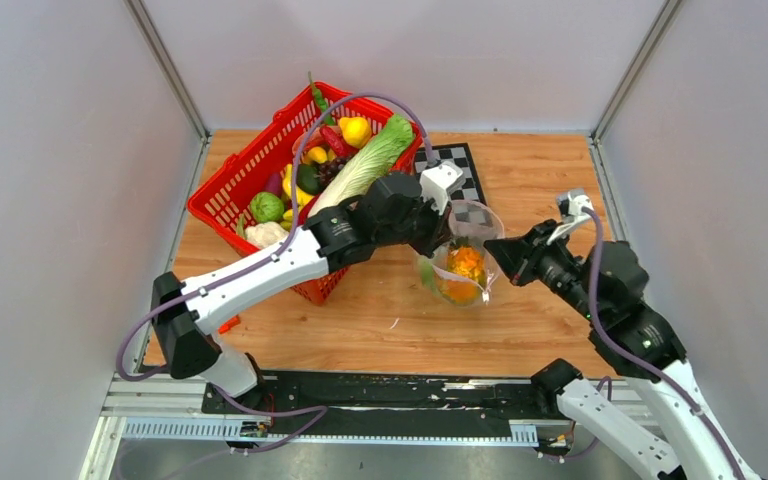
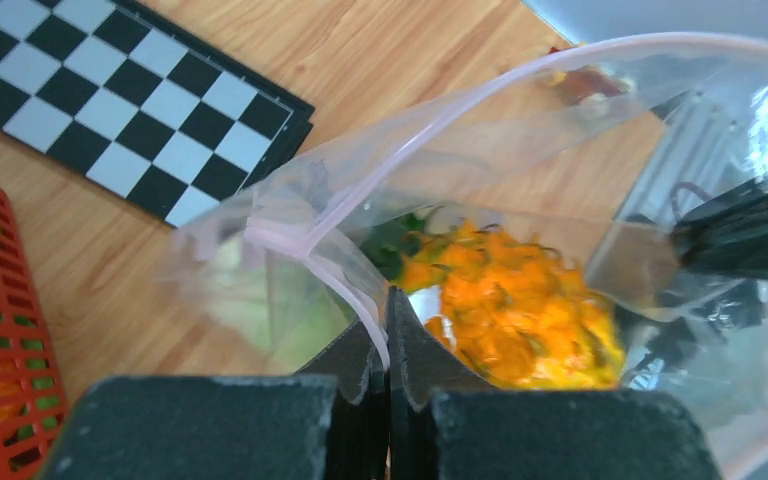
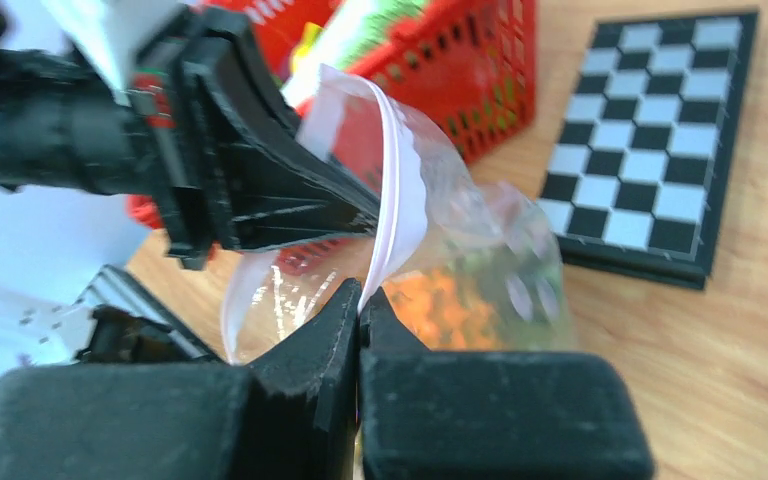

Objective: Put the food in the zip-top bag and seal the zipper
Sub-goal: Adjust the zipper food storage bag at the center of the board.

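The zip-top bag point(image 1: 460, 262) hung open over the middle of the table point(image 1: 380, 320), right of the red basket point(image 1: 250, 170), with orange food point(image 2: 520, 310) inside. The left jaws were shut on its left rim at the pink zipper point(image 2: 410, 140), and the right jaws pinched the right rim. The film looked light, limp and slippery, so the stiffer zipper strip seemed the safest hold.

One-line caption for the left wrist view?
Left gripper shut on the pale pink zipper strip of the clear plastic zip-top bag, orange toy food inside, black-and-white checkerboard on the wooden table behind.
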Action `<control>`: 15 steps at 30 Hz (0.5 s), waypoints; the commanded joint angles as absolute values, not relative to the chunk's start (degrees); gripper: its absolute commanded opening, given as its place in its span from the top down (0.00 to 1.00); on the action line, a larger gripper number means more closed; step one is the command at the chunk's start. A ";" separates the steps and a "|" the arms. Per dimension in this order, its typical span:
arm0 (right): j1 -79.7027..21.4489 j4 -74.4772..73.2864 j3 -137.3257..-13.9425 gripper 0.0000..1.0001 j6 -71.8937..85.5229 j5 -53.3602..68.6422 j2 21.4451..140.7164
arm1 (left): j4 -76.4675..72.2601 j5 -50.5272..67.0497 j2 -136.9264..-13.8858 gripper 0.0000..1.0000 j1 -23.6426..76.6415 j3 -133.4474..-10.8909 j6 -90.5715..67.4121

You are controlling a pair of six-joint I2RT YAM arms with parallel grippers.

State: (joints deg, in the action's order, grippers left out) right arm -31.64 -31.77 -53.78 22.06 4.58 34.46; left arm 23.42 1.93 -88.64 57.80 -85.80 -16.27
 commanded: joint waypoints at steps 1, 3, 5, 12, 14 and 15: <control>-31.73 -30.68 -61.76 1.00 18.37 11.07 38.84 | 26.32 5.56 -85.75 1.00 57.84 -88.01 -11.63; -31.73 -37.50 -64.01 1.00 18.74 5.93 44.61 | 33.93 4.09 -90.87 1.00 57.58 -93.13 -11.99; -31.73 -39.64 -66.50 1.00 19.19 4.40 47.89 | 28.05 1.22 -89.01 1.00 57.56 -92.27 -14.81; -31.73 -18.36 -60.88 1.00 18.53 6.32 36.62 | 11.89 -1.76 -79.17 1.00 57.48 -86.56 -14.96; -31.71 -17.76 -58.60 1.00 16.68 4.38 33.87 | 12.41 -2.18 -80.68 1.00 57.44 -84.54 -15.04; -31.66 -19.28 -57.72 1.00 15.78 3.26 33.08 | 14.12 -2.62 -81.66 1.00 57.47 -83.78 -15.65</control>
